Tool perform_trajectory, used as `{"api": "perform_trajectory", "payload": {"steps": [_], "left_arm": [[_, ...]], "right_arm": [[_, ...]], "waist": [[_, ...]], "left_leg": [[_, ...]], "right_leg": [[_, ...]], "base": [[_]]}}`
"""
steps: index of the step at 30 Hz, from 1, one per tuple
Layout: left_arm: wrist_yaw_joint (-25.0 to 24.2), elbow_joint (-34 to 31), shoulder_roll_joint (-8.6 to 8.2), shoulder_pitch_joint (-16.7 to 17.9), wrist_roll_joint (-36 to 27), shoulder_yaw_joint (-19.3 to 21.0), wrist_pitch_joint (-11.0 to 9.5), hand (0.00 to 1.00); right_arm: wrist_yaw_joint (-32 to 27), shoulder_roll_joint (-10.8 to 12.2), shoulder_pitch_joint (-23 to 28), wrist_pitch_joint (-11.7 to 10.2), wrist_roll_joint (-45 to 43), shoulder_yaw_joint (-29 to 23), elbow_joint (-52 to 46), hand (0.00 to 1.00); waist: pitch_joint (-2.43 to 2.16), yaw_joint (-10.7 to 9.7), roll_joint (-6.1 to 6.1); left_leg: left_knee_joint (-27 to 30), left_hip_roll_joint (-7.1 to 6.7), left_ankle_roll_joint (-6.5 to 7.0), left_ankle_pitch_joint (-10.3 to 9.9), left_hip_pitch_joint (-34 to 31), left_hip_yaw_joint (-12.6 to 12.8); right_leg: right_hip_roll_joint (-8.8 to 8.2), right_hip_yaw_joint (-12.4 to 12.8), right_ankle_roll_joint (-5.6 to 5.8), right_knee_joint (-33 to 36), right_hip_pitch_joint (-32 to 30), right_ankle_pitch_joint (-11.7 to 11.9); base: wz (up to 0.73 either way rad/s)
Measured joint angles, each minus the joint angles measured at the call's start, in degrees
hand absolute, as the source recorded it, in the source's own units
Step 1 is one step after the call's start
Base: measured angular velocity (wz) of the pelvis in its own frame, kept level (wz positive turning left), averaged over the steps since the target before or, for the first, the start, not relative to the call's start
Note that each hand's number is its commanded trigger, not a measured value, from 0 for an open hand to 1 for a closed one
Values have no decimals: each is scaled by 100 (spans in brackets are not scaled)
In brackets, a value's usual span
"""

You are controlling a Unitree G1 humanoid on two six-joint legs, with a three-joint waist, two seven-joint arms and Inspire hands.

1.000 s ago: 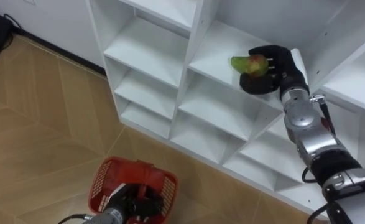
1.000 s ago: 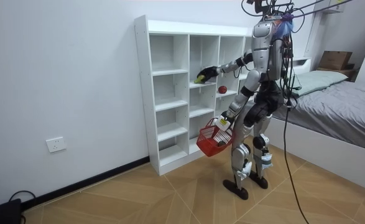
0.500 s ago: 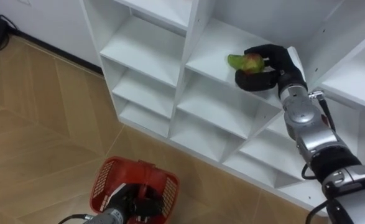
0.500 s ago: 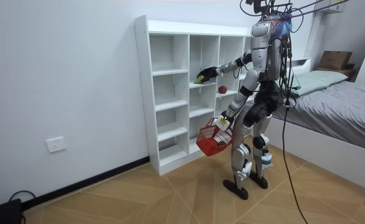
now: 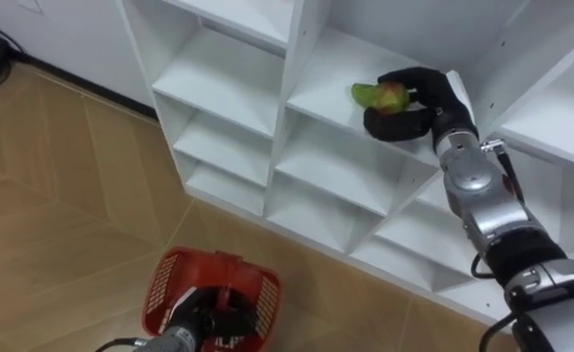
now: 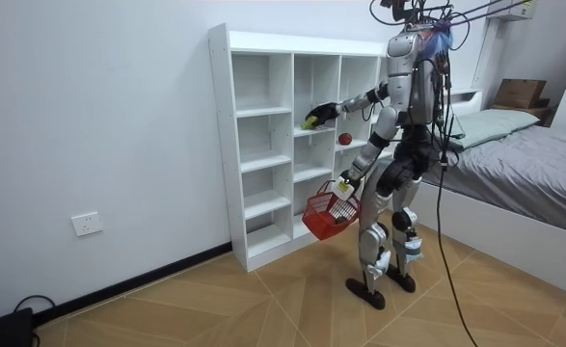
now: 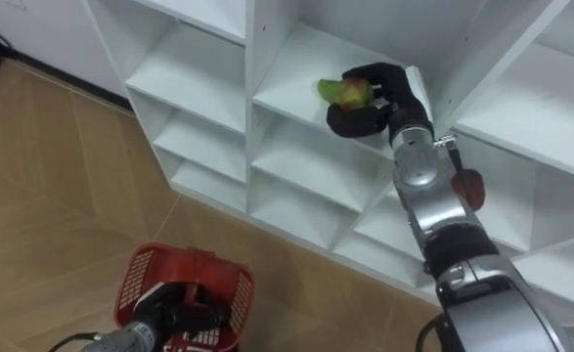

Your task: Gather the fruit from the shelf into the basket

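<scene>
- The right robot hand (image 5: 419, 98) reaches into a middle-column compartment of the white closet (image 5: 230, 76). Its fingers are curled around a green-and-red fruit (image 5: 376, 95), which is at the shelf board, though I cannot tell if it is lifted clear.
- The left robot hand (image 5: 204, 319) hangs low on the near left, clenched on the handle of the red basket (image 5: 157, 286), which hangs above the wooden floor (image 5: 62, 196).
- Slip risk: the fruit's green end pokes out to the left beyond the fingers. The hold looks partial to me, and a quick pull could let the fruit roll off the shelf edge.
- Snag risk: the hand is close to the divider on its right, so drawing back at an angle might knock the fruit against it or against the shelf lip.
- Miss risk: the basket is well below and to the left of the fruit. Released from high up, the fruit could bounce off the rim or land on the floor.
- Knock risk: a red fruit (image 7: 469, 186) lies in the next column to the right, near the forearm, and a sideways swing could knock it.
- Count: one green-and-red fruit, one red fruit, one basket, one closet. Whether the basket already holds anything I cannot tell.
</scene>
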Motion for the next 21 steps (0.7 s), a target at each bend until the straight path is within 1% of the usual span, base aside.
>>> {"api": "perform_trajectory", "payload": {"steps": [3,5,6,7,8,9,11,12,13,14,15,17,19,21], "left_arm": [[5,45,-5,-50,7,8,-10,100],[-3,42,-6,-50,7,15,-31,100],[-7,42,-8,-55,5,15,-38,100],[-9,42,-21,-64,3,27,-48,100],[-9,38,-38,-69,-7,24,-64,100],[-9,36,-48,-69,-15,24,-75,100],[-5,36,-84,-67,-105,25,-82,100],[-2,32,-97,-67,-102,26,-82,100],[-2,16,-127,-63,-103,23,-83,100],[-11,10,-132,-60,-103,36,-91,100],[-19,10,-140,-58,-103,41,-94,100],[-23,0,-184,-55,-116,39,-123,100],[-18,-3,-174,-49,-193,21,-245,100],[-10,-12,-169,-50,-227,24,-334,100]], "right_arm": [[22,19,435,-7,84,4,-755,100],[130,108,802,-13,93,-2,-1223,100],[176,136,874,-12,93,-2,-1303,100],[279,181,1021,-10,100,-2,-1425,100],[391,216,1164,0,123,-2,-1553,100],[447,230,1238,0,130,-2,-1635,100],[615,301,1539,5,237,19,-1910,100],[635,301,1620,19,241,34,-1986,100],[687,293,1824,32,240,34,-2177,100],[736,292,2002,42,242,21,-2364,100],[768,294,2075,44,243,22,-2442,100],[899,315,2332,43,249,45,-2810,100],[964,335,2458,29,272,77,-2972,100],[980,348,2526,12,287,153,-2987,100]], "waist": [[-4,-138,16],[-11,-270,80],[-12,-294,97],[-22,-315,131],[-44,-331,169],[-56,-337,189],[-87,-382,260],[-97,-433,279],[-125,-495,317],[-149,-523,355],[-154,-537,371],[-188,-641,435],[-189,-703,437],[-189,-770,438]], "left_leg": [[1,3,4,-4,2,8],[2,8,6,-5,8,24],[1,11,6,-5,9,33],[-2,25,9,-7,19,79],[-5,54,18,-16,26,147],[-11,68,20,-17,26,179],[-51,101,21,-18,75,266],[-55,100,21,-18,85,267],[-70,102,20,-18,111,283],[-83,111,21,-18,143,335],[-98,122,21,-18,172,384],[-135,142,21,-18,236,514],[-187,172,19,-20,339,612],[-242,182,16,-20,447,684]], "right_leg": [[7,13,4,-12,5,4],[16,45,11,-18,7,12],[17,54,10,-19,5,17],[26,110,12,-14,-8,22],[41,184,7,-12,-40,43],[45,203,4,-14,-58,56],[72,330,-7,-25,-78,86],[71,327,-7,-25,-71,86],[70,337,-6,-24,-64,85],[76,408,-5,-21,-63,85],[78,454,-5,-14,-64,85],[85,519,-5,-3,-57,85],[94,645,-11,-3,-35,88],[86,663,-13,-16,30,87]], "base": [[0],[-4],[-10],[-22],[-27],[-35],[-27],[-12],[-10],[-17],[-28],[-24],[-26],[-21]]}}
